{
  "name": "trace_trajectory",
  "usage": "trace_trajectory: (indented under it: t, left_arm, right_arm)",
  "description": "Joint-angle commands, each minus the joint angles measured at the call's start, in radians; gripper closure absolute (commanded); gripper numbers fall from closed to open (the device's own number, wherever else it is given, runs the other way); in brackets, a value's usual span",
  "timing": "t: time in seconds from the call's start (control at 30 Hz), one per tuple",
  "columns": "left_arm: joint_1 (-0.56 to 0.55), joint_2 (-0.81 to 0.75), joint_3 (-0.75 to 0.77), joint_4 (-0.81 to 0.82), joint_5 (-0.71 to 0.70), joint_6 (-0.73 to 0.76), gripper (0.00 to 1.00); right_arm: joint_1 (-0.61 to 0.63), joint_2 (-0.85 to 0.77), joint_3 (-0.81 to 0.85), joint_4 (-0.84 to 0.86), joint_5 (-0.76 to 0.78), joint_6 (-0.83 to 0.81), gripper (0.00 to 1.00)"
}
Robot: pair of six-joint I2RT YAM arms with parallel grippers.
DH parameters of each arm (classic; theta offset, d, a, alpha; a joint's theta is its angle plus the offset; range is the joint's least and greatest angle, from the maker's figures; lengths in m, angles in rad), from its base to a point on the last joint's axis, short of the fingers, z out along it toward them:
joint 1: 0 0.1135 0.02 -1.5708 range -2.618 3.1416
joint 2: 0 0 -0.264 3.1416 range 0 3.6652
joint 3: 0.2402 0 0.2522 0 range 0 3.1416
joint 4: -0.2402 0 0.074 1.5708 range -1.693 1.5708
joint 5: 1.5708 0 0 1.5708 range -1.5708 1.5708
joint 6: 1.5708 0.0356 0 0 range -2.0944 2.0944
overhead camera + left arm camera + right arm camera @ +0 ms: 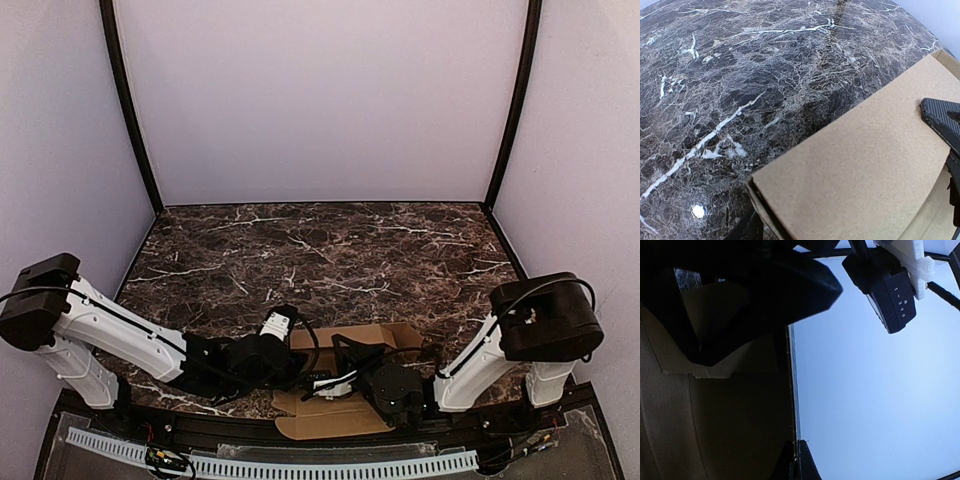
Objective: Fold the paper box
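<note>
The paper box [390, 335] is tan cardboard, partly folded, lying at the table's near edge between both arms. In the left wrist view a flat panel of the box [855, 175] fills the lower right and has a folded edge at its near corner. One black finger [749, 231] of my left gripper [300, 368] shows under that corner; the other is hidden by the card. A ribbed black fingertip [940, 117] rests on the panel at the right. My right gripper [798, 452] is shut on a thin upright edge of the box [730, 430].
The dark marble table [330, 250] stretches away behind the box, enclosed by pale walls with black corner posts. A black rail and a white cable chain [300, 465] run along the near edge. The left arm's wrist [892, 295] hangs close above the right gripper.
</note>
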State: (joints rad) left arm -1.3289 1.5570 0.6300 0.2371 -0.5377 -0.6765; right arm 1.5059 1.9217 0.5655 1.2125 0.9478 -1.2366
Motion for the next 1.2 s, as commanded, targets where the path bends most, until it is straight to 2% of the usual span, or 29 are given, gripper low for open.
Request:
trace_trajectory:
  t: [0.0, 0.27, 0.5, 0.6, 0.7, 0.8, 0.87, 1.0, 1.07, 1.17]
  left_arm:
    - [-0.001, 0.028, 0.018, -0.019, -0.07, -0.003, 0.56]
    - [-0.001, 0.082, 0.032, 0.043, -0.138, 0.028, 0.69]
    - [-0.001, 0.103, -0.014, 0.13, -0.173, 0.021, 0.79]
    - [-0.003, 0.109, -0.033, 0.177, -0.177, 0.017, 0.86]
    - [-0.004, 0.111, -0.036, 0.197, -0.178, 0.026, 0.98]
    - [-0.004, 0.109, -0.035, 0.214, -0.18, 0.047, 0.99]
    - [-0.004, 0.104, -0.034, 0.222, -0.187, 0.064, 0.99]
    - [-0.004, 0.104, -0.01, 0.231, -0.213, 0.14, 0.99]
    - [-0.002, 0.11, 0.005, 0.25, -0.225, 0.201, 0.99]
    - [0.022, 0.118, 0.018, 0.283, -0.204, 0.259, 0.99]
  right_arm:
    - [0.018, 0.027, 0.022, 0.027, 0.046, 0.059, 1.0]
    - [0.017, 0.063, 0.062, 0.015, 0.087, 0.096, 1.0]
    - [0.017, 0.16, 0.077, 0.214, 0.109, -0.038, 1.0]
    - [0.015, 0.174, 0.094, 0.222, 0.113, -0.044, 1.0]
    - [0.015, 0.176, 0.107, 0.222, 0.114, -0.051, 1.0]
    - [0.015, 0.164, 0.11, 0.239, 0.115, -0.07, 0.99]
    - [0.016, 0.15, 0.106, 0.252, 0.109, -0.088, 0.78]
    - [0.02, 0.09, 0.094, 0.222, 0.092, -0.077, 0.48]
    - [0.021, 0.046, 0.09, 0.153, 0.083, -0.028, 0.39]
    - [0.025, -0.038, 0.076, 0.015, 0.056, 0.091, 0.3]
